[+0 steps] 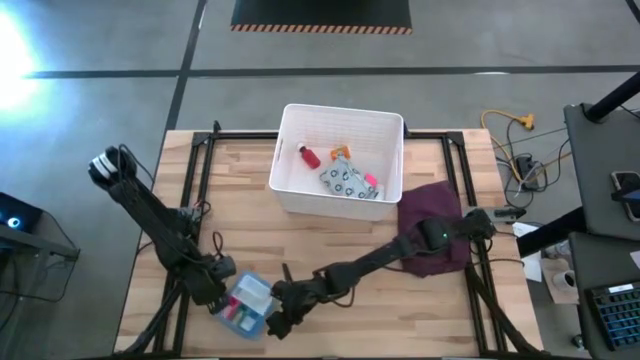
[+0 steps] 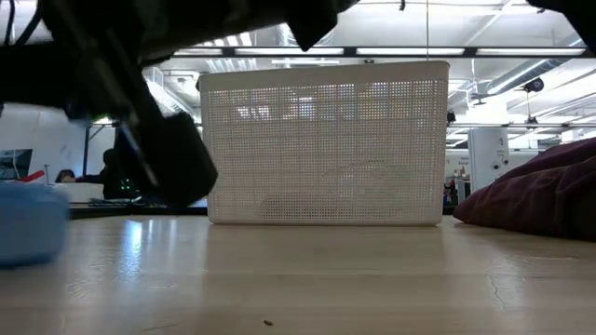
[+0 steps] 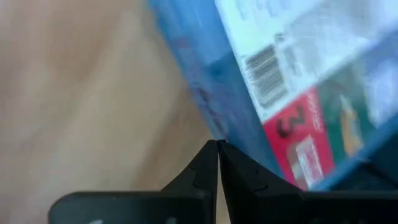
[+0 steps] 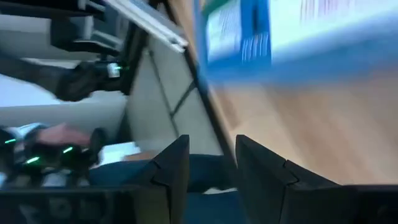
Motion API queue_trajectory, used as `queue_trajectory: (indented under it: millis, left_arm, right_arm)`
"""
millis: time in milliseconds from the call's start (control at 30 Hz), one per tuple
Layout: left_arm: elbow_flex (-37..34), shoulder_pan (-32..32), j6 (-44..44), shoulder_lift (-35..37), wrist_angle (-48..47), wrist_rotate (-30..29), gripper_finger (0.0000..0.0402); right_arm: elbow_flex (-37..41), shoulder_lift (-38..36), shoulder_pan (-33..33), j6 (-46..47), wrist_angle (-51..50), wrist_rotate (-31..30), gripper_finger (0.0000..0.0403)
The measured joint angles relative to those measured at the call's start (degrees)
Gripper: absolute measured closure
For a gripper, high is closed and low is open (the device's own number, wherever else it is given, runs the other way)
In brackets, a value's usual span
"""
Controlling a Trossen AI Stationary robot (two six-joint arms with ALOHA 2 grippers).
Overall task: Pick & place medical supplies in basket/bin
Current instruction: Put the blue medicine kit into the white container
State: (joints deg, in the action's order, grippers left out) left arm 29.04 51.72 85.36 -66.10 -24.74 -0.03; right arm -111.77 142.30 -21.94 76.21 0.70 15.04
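Observation:
The blue first-aid box [image 1: 248, 300] lies flat near the table's near edge, its printed label face [image 3: 280, 74] up. My left gripper [image 1: 224, 272] is at the box's left side with its fingers shut [image 3: 217, 146]. My right gripper [image 1: 281, 316] hovers at the box's right near corner, open [image 4: 211, 155], with the box [image 4: 292, 31] just past its fingertips. The white ribbed bin [image 1: 342, 120] stands at the table's far middle. It holds a red bottle [image 1: 307, 154], an orange item [image 1: 341, 153], the grey-white patterned packet [image 1: 347, 181] and a pink roll [image 1: 370, 180]. My left gripper meets the box's blue side wall [image 3: 208, 118] with the tips of its shut fingers, coming low from the table's left. The box rests flat on the table.
A maroon cloth [image 1: 435, 235] lies heaped on the table's right side, under the right arm. Bare wood [image 1: 300, 240] stretches between the bin and the box. In the low view the bin's mesh wall [image 2: 326, 140] fills the middle and the cloth [image 2: 540, 195] sits to the right.

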Motion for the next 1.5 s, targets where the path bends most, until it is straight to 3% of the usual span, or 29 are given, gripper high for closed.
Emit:
queue_trajectory:
  millis: [233, 367, 633, 800, 967, 1267, 1500]
  left_arm:
    - [0.98, -0.07, -0.85, -5.34, 5.75, -3.5, 0.0401]
    - [0.87, -0.05, -0.84, -7.86, 8.45, -3.52, 0.0401]
    - [0.88, -1.14, -0.8, -13.34, 15.53, -6.59, 0.0401]
    - [1.9, -1.62, -0.75, -11.09, 16.68, -17.88, 0.0391]
    - [1.07, -1.64, -0.62, -5.31, 16.54, -23.1, 0.0338]
    - [-0.99, -1.57, 2.45, 1.34, 17.37, -23.37, 0.0197]
    - [-1.03, -1.57, 1.97, 1.95, 20.37, -22.3, 0.0159]
  right_arm:
    - [-3.07, -0.41, 1.19, -5.53, -15.96, -7.09, 0.028]
    - [-4.84, -0.58, 1.3, -8.03, -23.2, -6.99, 0.028]
    - [-4.29, -0.48, 1.36, -6.85, -27.22, -6.23, 0.028]
    - [-3.66, -0.07, 1.24, -6.81, -29.5, -6.12, 0.028]
    - [-3.78, -0.05, 1.32, -7.03, -29.94, -7.05, 0.028]
    - [-3.87, -0.03, 1.42, -7.17, -30.49, -7.7, 0.0283]
    - [-3.87, -0.04, 1.88, -6.93, -30.29, -8.63, 0.0293]
